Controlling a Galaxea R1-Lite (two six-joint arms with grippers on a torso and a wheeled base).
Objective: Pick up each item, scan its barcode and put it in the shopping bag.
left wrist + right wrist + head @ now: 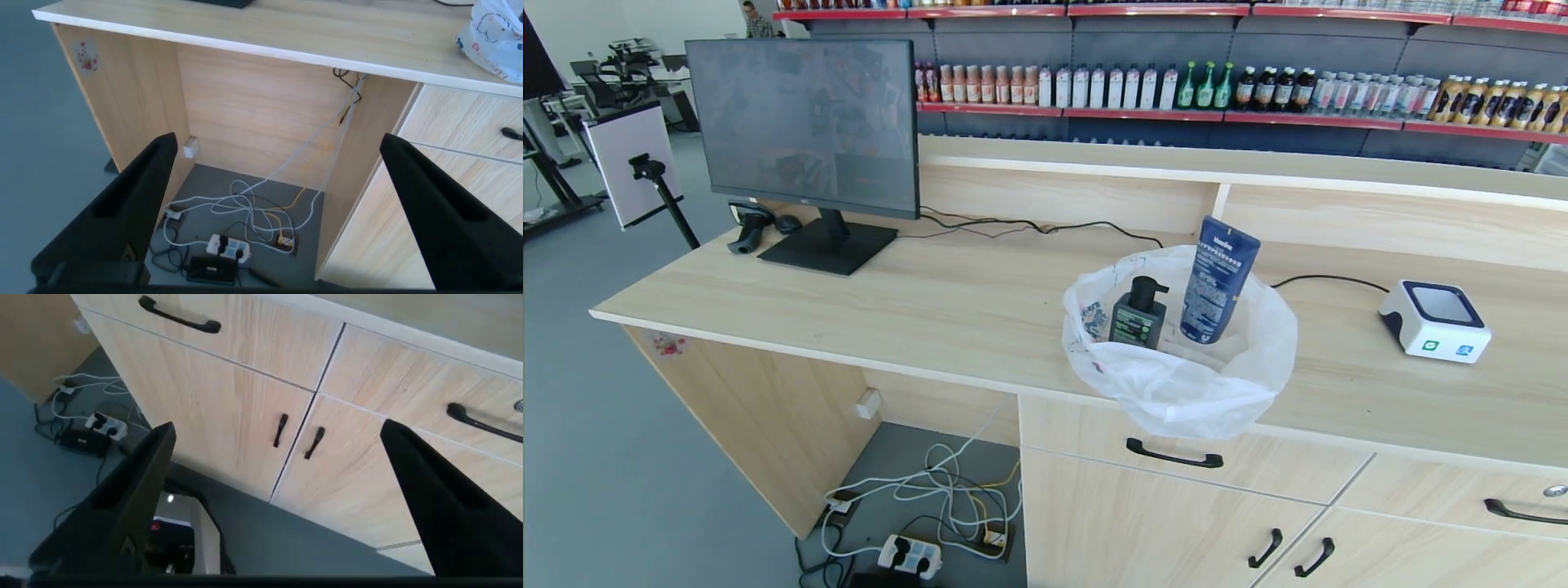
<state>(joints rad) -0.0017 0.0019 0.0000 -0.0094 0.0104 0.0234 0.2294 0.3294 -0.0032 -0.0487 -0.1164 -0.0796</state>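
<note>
tube [1217,278], pump bottle [1137,322], bases hidden inside shopping bag [1176,392]

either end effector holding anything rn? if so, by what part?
Nothing is held. The left end effector and the right end effector are both open and empty.

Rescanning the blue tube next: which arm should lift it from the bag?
Right, probably: the blue tube stands at the bag's right side, toward the scanner, and the right gripper hangs by the drawers below.
</note>
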